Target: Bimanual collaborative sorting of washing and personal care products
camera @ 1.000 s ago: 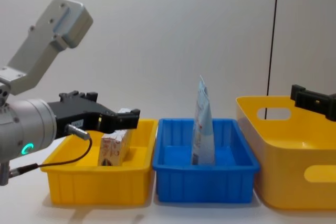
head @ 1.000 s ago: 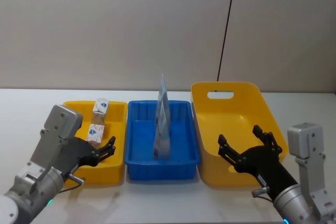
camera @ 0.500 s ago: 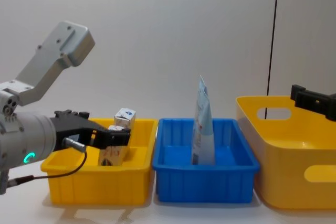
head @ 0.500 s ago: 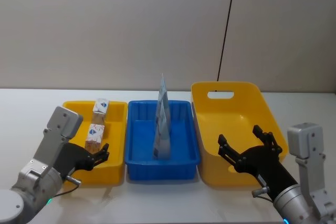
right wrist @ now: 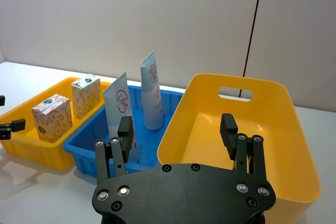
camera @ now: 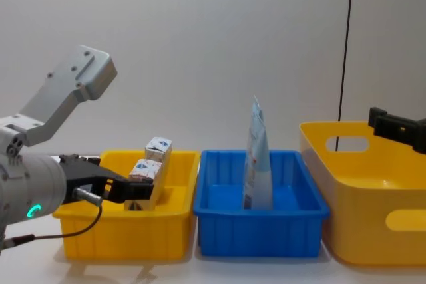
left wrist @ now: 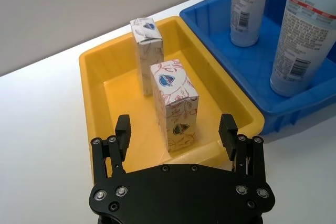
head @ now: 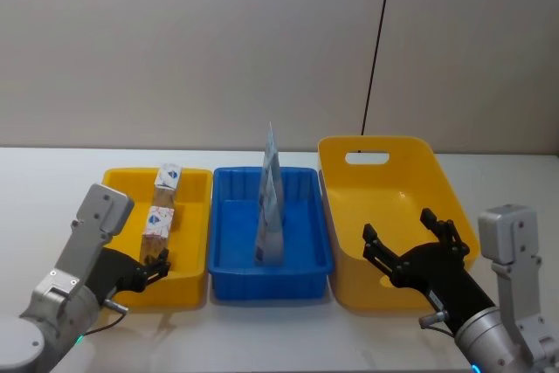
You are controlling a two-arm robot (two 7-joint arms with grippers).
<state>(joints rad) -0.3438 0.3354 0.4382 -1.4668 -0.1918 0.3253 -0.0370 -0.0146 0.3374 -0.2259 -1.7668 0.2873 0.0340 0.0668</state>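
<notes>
A white carton with a red leaf pattern (left wrist: 176, 106) and a smaller tan patterned carton (left wrist: 147, 53) stand upright in the small yellow bin (left wrist: 94, 85). From the head they show as the white carton (head: 158, 223) with the tan carton (head: 168, 179) behind it. A pale blue tube (camera: 256, 161) stands in the blue bin (camera: 259, 234), and the right wrist view shows a second tube (right wrist: 152, 98) behind the front tube (right wrist: 122, 111). My left gripper (head: 157, 264) is open and empty, low at the small yellow bin's near edge, short of the white carton. My right gripper (head: 410, 251) hangs open and empty over the near end of the large yellow bin (head: 384, 150).
The three bins stand side by side on a white table (head: 52, 172), with a plain wall behind. Bare table lies left of the small yellow bin and in front of all three. The large yellow bin holds nothing.
My left gripper has drawn back toward me and dropped lower, from over the small yellow bin to its near edge. The right gripper and the products have not moved.
</notes>
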